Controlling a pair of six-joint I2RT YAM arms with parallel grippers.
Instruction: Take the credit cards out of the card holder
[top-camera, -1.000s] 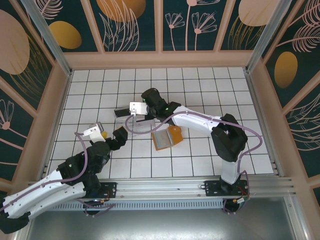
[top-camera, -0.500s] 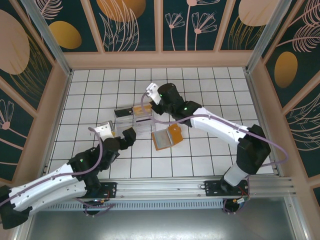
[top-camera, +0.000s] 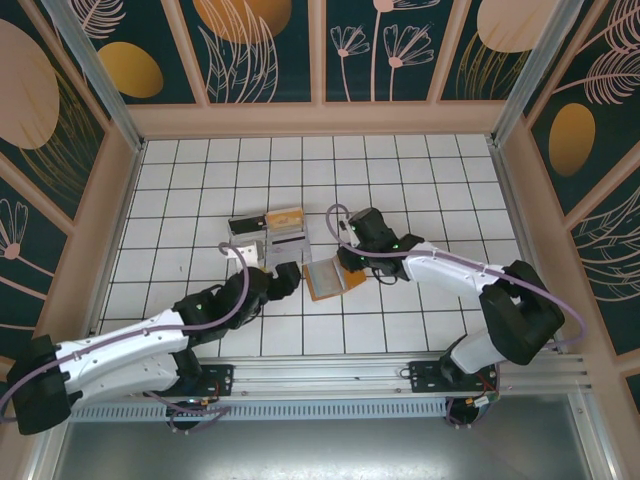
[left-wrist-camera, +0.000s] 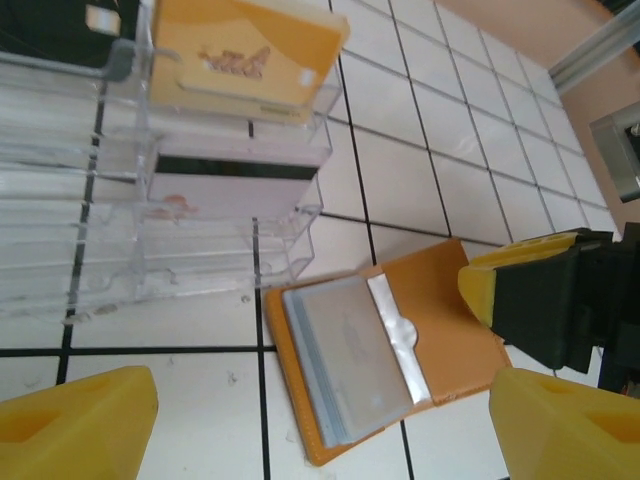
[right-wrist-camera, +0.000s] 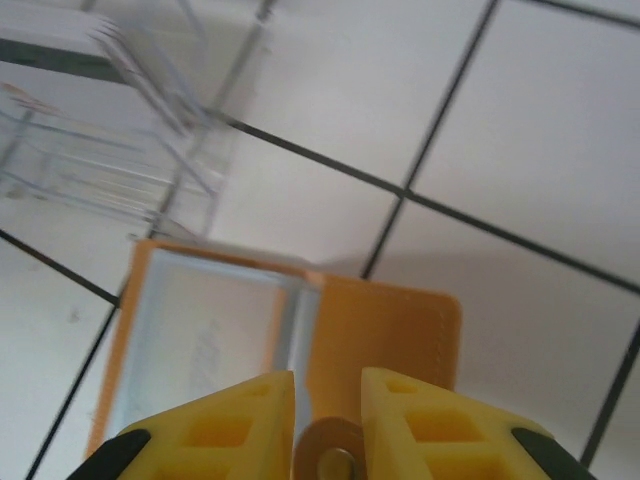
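The orange-brown card holder (top-camera: 345, 272) lies open on the tiles just right of the clear tray. Its grey-blue pocket holds a stack of clear plastic sleeves (left-wrist-camera: 355, 360), with their edges fanned toward the left. My left gripper (top-camera: 287, 277) hovers just left of the holder, open wide with nothing between its fingers (left-wrist-camera: 80, 420). My right gripper (right-wrist-camera: 328, 385) stands over the holder's orange flap (right-wrist-camera: 385, 330). Its jaws are a narrow gap apart and the snap button shows between them. One of its yellow fingers (left-wrist-camera: 505, 285) hovers over the flap.
A clear plastic tray (top-camera: 262, 248) stands left of and behind the holder. It holds an orange card (left-wrist-camera: 250, 50) in a far slot and a pale card with a dark stripe (left-wrist-camera: 235, 185) nearer. Open white tiles lie all around, with wooden walls beyond.
My right gripper has left the tray, where the orange card now sits, and has come down over the holder's flap. My left arm has reached forward and right toward the holder.
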